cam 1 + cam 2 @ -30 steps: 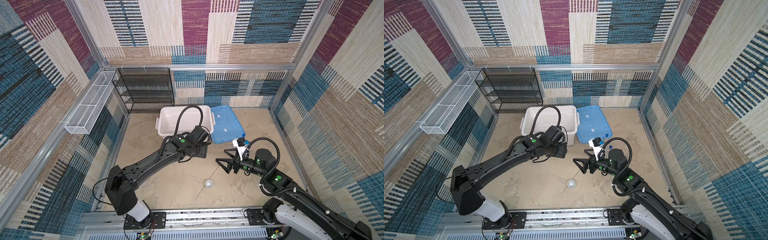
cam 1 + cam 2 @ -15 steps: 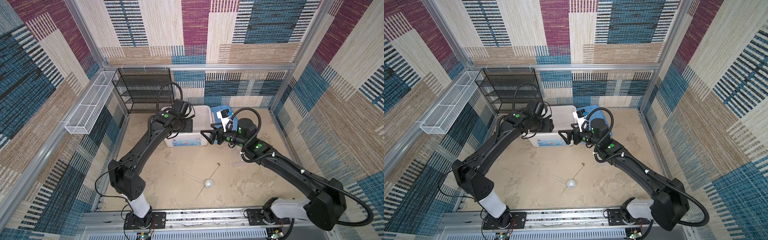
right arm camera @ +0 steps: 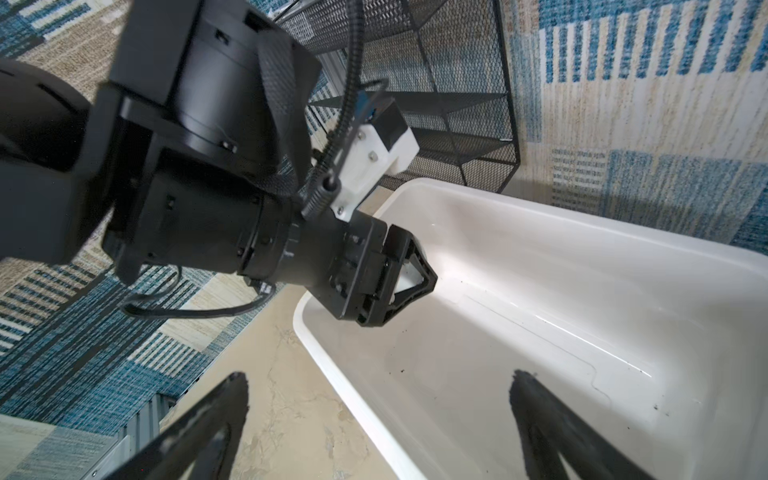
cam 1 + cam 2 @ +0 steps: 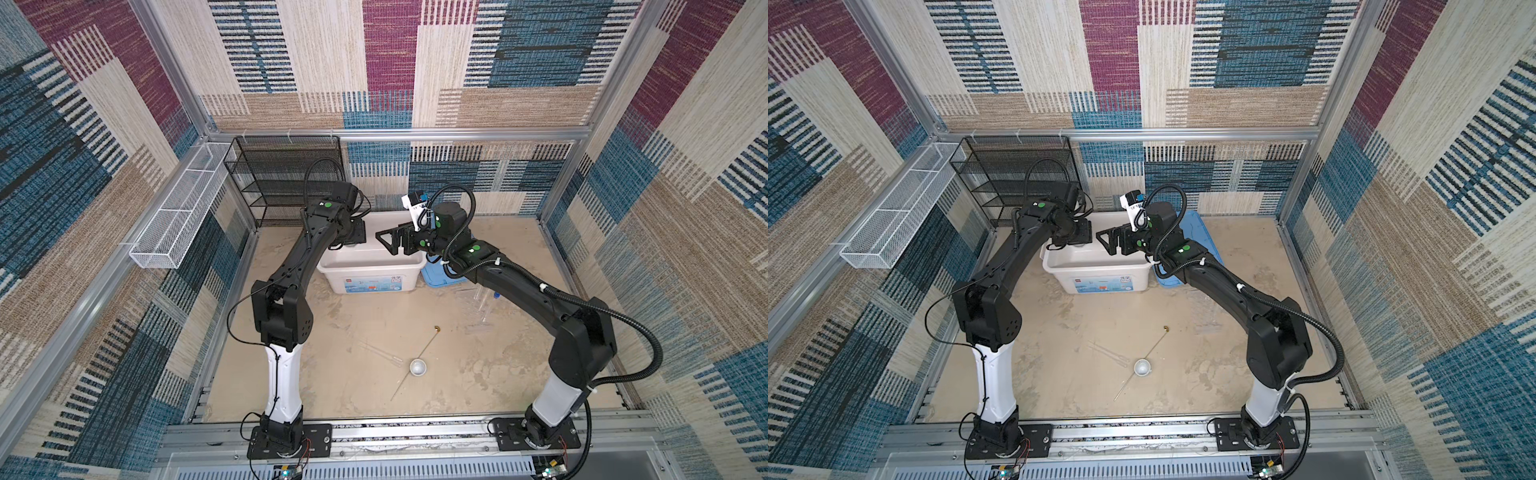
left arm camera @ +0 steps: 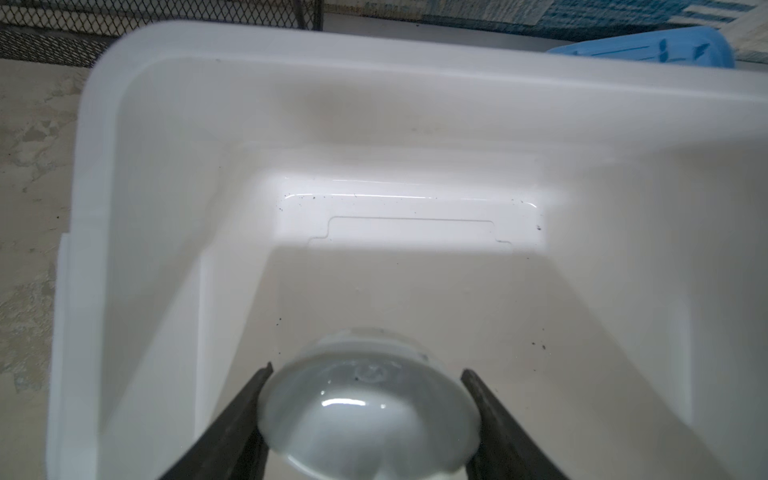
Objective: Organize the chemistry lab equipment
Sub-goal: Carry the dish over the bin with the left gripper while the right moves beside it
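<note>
Your left gripper (image 5: 366, 370) clamps a small white dish (image 5: 370, 419) with the white bin (image 5: 166, 124) right below it, while your right gripper (image 3: 379, 375), just opposite, hangs with jaws spread wide.

My cell: walls of woven patchwork fabric (image 4: 395, 62) in blue, maroon and beige blocks, some striped, held in a bare aluminium frame (image 4: 415, 134). Floor is a beige mottled mat (image 4: 353, 316), scuffed pale in patches. Back left corner: black wire-mesh shelf rack (image 4: 286, 174) against the back wall. White wire-mesh trough basket (image 4: 174, 224) hangs on the left wall, just beside the rack. Slotted aluminium rail (image 4: 395, 432) along the front edge. Light even, shadows soft.
</note>
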{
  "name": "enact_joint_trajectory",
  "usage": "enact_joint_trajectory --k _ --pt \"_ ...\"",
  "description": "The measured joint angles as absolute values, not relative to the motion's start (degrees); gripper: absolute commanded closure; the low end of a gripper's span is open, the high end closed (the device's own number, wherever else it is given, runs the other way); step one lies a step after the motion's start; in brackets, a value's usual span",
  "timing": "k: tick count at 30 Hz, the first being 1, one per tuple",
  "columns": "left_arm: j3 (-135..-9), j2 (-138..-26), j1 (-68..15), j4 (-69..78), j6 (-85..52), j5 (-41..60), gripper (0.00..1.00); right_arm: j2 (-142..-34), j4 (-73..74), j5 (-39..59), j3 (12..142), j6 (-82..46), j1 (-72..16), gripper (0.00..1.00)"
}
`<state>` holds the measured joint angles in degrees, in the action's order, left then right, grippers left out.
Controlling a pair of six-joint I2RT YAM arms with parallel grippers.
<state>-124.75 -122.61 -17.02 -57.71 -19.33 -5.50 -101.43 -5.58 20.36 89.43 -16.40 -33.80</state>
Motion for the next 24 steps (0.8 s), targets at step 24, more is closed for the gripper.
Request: enact_joint_trajectory --k 24 --pt "-119.17 -131.70 -15.99 -58.02 -18.72 -10.48 0.38 -113.49 -11.88 18.44 97.62 -12.80 -35.66 0.01"
